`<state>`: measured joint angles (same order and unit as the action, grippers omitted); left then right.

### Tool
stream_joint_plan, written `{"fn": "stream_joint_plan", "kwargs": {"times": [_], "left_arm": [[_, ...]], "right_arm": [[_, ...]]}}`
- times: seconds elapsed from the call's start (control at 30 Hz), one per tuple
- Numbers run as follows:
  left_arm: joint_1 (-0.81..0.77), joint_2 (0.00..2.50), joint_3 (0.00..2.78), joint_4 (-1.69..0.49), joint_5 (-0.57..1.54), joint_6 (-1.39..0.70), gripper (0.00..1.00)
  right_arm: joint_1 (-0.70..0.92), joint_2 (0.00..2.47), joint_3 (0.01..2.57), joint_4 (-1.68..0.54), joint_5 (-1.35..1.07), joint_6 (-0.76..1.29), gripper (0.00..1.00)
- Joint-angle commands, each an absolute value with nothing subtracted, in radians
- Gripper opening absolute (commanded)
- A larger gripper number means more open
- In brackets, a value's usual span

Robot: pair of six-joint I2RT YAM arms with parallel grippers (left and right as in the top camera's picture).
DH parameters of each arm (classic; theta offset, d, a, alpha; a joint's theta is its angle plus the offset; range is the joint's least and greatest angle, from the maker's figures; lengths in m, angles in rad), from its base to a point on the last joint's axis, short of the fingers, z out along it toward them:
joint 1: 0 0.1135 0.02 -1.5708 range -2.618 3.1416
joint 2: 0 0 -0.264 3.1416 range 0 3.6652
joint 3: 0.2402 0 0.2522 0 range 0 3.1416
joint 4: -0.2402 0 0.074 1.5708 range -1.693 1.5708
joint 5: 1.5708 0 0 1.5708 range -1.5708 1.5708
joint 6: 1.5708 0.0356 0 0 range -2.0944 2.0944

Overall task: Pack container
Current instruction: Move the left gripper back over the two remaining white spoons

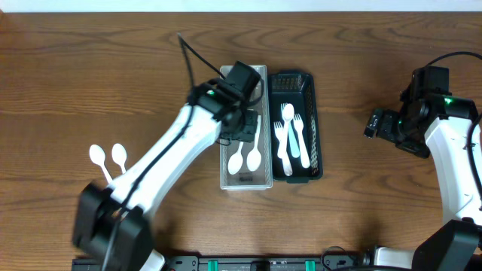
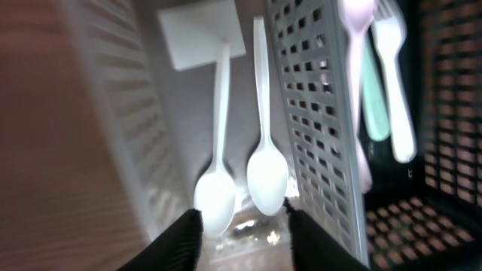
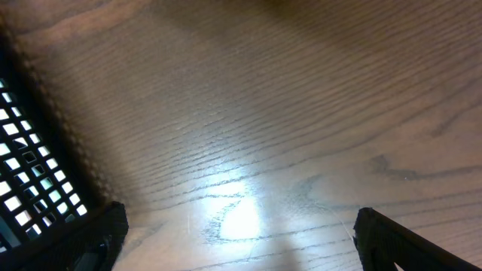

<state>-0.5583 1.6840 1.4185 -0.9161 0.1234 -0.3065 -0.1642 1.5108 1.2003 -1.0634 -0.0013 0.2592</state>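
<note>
A clear tray (image 1: 227,179) holds two white spoons (image 1: 254,157), which also show in the left wrist view (image 2: 267,177). A dark basket (image 1: 317,128) next to it on the right holds several white forks and a spoon (image 1: 290,135). Two more white spoons (image 1: 108,156) lie on the table at the left. My left gripper (image 1: 242,120) hovers over the clear tray, open and empty; its fingers (image 2: 241,229) frame the spoon bowls. My right gripper (image 1: 374,123) is open and empty over bare table, right of the basket.
A black cable (image 1: 197,59) loops along the left arm. In the right wrist view the basket's mesh corner (image 3: 30,181) is at the left, with wooden table (image 3: 263,113) under the fingers.
</note>
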Motion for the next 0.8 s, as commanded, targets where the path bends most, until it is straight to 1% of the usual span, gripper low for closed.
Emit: {"fn": "stream_joint_plan", "kwargs": {"times": [0.0,0.03,0.1,0.13,0.23,0.27,0.3,0.37,0.47,0.53,0.67,0.77], "left_arm": [[-0.519,1.54,1.473,-0.953,0.011,-0.263,0.55],[-0.5,1.508,1.473,-0.972,-0.017,-0.263,0.61],[-0.445,1.446,1.473,-1.022,-0.06,-0.263,0.67],[-0.411,1.421,1.473,-1.047,-0.072,-0.263,0.74],[-0.257,1.359,1.472,-1.125,-0.08,-0.264,0.77],[-0.205,1.35,1.472,-1.143,-0.08,-0.269,0.85],[-0.152,1.345,1.472,-1.157,-0.08,-0.276,0.9],[-0.041,1.345,1.472,-1.182,-0.079,-0.29,0.95],[0.109,1.359,1.457,-1.192,-0.078,-0.303,0.99],[0.184,1.37,1.437,-1.187,-0.076,-0.318,0.99],[0.298,1.414,1.372,-1.147,-0.044,-0.319,0.98],[0.347,1.463,1.311,-1.103,-0.025,-0.315,0.98]], "right_arm": [[-0.167,1.509,1.198,-1.065,-0.004,0.247,0.99],[-0.167,1.509,1.199,-1.065,-0.004,0.245,0.99],[-0.167,1.509,1.198,-1.065,-0.004,0.245,0.99],[-0.167,1.509,1.198,-1.063,-0.004,0.245,0.99],[-0.167,1.509,1.198,-1.061,-0.004,0.231,0.99],[-0.167,1.509,1.198,-1.061,-0.004,0.23,0.99],[-0.167,1.509,1.198,-1.061,-0.004,0.229,0.99],[-0.167,1.509,1.198,-1.058,-0.004,0.216,0.99],[-0.167,1.509,1.198,-1.058,-0.004,0.192,0.99],[-0.167,1.509,1.198,-1.059,-0.004,0.184,0.99],[-0.167,1.509,1.198,-1.066,-0.004,0.182,0.99],[-0.167,1.509,1.198,-1.074,-0.004,0.182,0.99]]}}
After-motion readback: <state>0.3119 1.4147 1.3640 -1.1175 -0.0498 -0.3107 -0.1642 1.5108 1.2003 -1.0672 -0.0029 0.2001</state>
